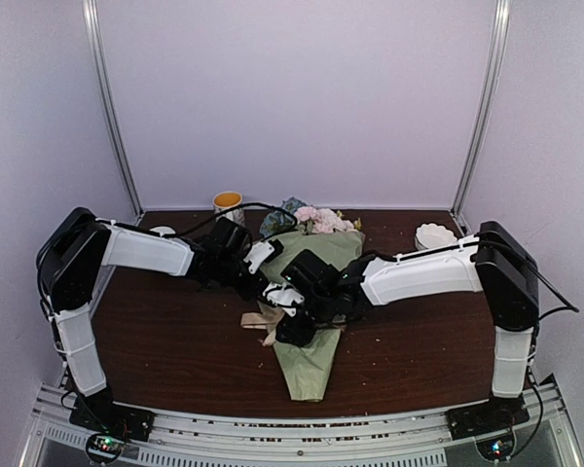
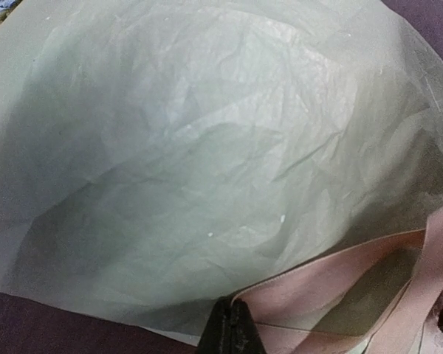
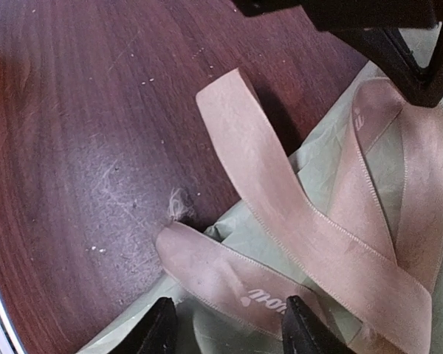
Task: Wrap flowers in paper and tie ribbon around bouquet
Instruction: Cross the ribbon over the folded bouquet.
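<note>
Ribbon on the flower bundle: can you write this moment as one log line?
left gripper: shut on flat beige ribbon | right gripper: open astride ribbon tail | sage-green paper bouquet cone: lying on brown table

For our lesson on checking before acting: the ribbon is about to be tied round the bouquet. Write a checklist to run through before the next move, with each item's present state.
1. Flowers wrapped in the paper cone: ok.
2. Left jaws shut on the ribbon: ok.
3. Right jaws open, with a ribbon tail lying between them: ok.
4. Ribbon passed under the cone: cannot tell.
5. Bow tied: not ok, only loose loops.
</note>
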Robot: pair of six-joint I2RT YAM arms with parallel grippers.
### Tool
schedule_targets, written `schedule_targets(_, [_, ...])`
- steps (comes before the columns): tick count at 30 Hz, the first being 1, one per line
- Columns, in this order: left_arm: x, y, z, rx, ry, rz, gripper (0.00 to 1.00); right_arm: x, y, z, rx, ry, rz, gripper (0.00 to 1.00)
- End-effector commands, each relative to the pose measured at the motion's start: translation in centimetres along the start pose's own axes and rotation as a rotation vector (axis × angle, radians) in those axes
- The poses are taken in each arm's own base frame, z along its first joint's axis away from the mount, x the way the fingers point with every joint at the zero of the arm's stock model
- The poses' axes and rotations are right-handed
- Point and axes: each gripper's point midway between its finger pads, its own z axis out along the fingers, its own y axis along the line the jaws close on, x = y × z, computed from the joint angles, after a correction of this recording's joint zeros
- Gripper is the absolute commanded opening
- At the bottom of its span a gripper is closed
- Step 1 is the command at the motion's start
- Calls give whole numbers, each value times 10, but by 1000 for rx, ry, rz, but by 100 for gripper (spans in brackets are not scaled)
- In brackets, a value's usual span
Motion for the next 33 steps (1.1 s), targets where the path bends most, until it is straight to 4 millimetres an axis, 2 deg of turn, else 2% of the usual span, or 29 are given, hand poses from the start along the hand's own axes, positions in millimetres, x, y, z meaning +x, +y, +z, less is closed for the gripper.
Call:
schedule_targets(1, [-12,3,3,7,-44,-8,0,-5,-13,5,71,19,-11,51])
schedule_targets(6, [-12,2,3,12,-46,-6,0,-9,-19,8,99,17,-10,50])
schedule_targets(12, [-10,1,3,18,-41,-5,0,-8,-14,9,73,24,-2,22])
schedule_targets(14, [-9,1,4,18,-38,-5,0,-9,-15,8,79,25,1,16])
schedule_targets(17, [-8,1,4,18,-35,-4,0,-7,-19,8,99,31,3,18])
schedule_targets(21, [-7,1,4,18,-31,-3,0,2,-27,8,137,61,20,30])
schedule_targets(28, [-5,1,6,26,-27,-7,0,11,-41,3,140,55,63,34])
schedule_targets(33, [-3,-1,10,37,-20,-17,0,10,-44,11,135,62,60,39])
